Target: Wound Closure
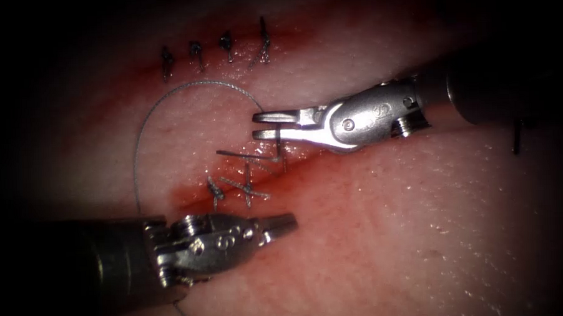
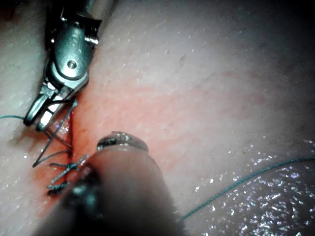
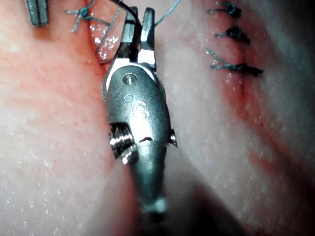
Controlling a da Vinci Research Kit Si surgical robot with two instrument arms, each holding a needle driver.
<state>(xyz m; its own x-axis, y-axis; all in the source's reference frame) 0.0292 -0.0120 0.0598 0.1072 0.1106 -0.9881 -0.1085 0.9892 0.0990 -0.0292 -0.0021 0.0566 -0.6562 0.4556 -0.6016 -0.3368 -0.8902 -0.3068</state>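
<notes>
The right end effector (image 1: 265,125) comes in over the tissue (image 1: 421,222), and its two jaws stand a little apart. A short dark curved piece sits between them near the tips; it looks like the needle (image 1: 278,139), held close to one end of its curve, but I cannot tell this for sure. The visible part goes down from the jaws toward the cut (image 1: 189,195) and seems to meet the tissue just below them, at the cut's upper end.

The thread (image 1: 167,99) leaves the tips of the right end effector, makes a wide arc away from it over the tissue on the left side of the cut, and then runs down to the shaft of the left arm. In the left wrist view the thread (image 2: 246,179) lies loose on the wet tissue.

The left end effector (image 1: 284,225) has its jaws pressed together, and nothing is seen between them. It is just below the cut, with the tips pointing toward the right arm's tool but well apart from it.

Between the two end effectors there are knotted stitches (image 1: 245,189) with short cut ends across the cut, and red fluid (image 1: 307,176) lies around them. Beyond the right end effector, a separate row of four finished stitches (image 1: 212,51) stands on the tissue.
</notes>
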